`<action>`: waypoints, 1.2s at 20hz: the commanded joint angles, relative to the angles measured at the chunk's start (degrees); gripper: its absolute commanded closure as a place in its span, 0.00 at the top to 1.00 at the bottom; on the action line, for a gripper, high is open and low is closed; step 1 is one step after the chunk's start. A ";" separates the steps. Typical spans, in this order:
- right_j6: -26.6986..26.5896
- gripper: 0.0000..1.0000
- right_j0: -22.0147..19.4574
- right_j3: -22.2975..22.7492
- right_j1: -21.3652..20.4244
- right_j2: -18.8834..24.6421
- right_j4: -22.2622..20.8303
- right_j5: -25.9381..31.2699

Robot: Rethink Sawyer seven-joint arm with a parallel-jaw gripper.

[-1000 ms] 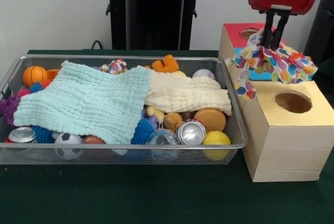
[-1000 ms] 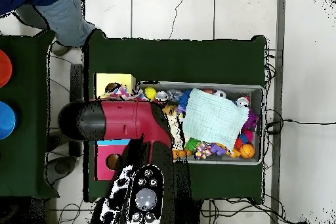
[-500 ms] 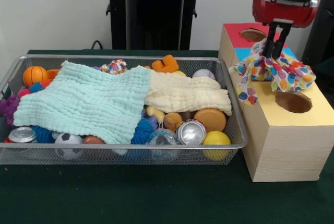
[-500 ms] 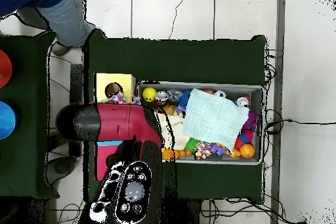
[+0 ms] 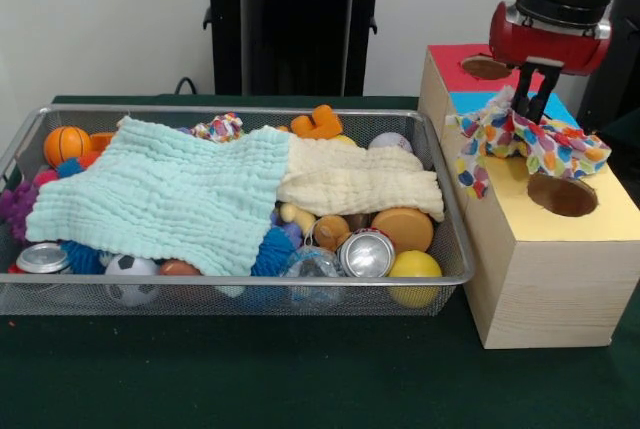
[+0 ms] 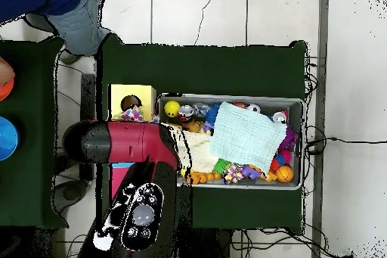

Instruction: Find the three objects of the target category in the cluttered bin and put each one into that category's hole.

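one patterned cloth ball (image 5: pixel 218 128) shows in the wire bin (image 5: pixel 250 289), at the far rim, half tucked behind the mint towel (image 5: pixel 165 194). much of the bin's contents lies under that towel and the cream towel (image 5: pixel 360 179) beside it, so no further patterned cloth can be made out below. cans, a small basketball (image 5: pixel 66 143) and a yellow ball (image 5: pixel 414 267) show around the edges. to the right, the yellow-topped box (image 5: pixel 550 279) stands beside the bin, its round hole (image 5: pixel 562 194) partly in view. the gripper (image 5: pixel 530 99) is closed narrowly on a second patterned cloth (image 5: pixel 525 139), which hangs spread out above the box top, its right end over the hole's far edge and its left end trailing toward the bin. the fingertips are buried in the cloth. from overhead, the red arm (image 6: pixel 125 141) covers most of the boxes; only the yellow top, the hole and a scrap of cloth (image 6: pixel 132 111) appear. a person's sleeve (image 6: pixel 57 13) is cut off at the top left corner. against a second ago, the gripper and cloth have moved down and nearer the hole, and the red-topped box's opening (image 5: pixel 487 68) is now clear of the cloth.
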 commanded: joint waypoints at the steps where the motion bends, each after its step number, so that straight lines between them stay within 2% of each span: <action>1: 16.83 0.00 -0.57 -3.91 3.65 -0.51 3.06 -4.64; 12: 16.88 0.00 -1.20 -10.86 5.63 -1.22 4.96 1.20; 18: 17.66 0.00 -0.85 -14.92 9.40 -1.54 6.21 0.70; 24: 17.88 0.00 -0.40 -17.52 13.97 -2.09 7.36 -2.53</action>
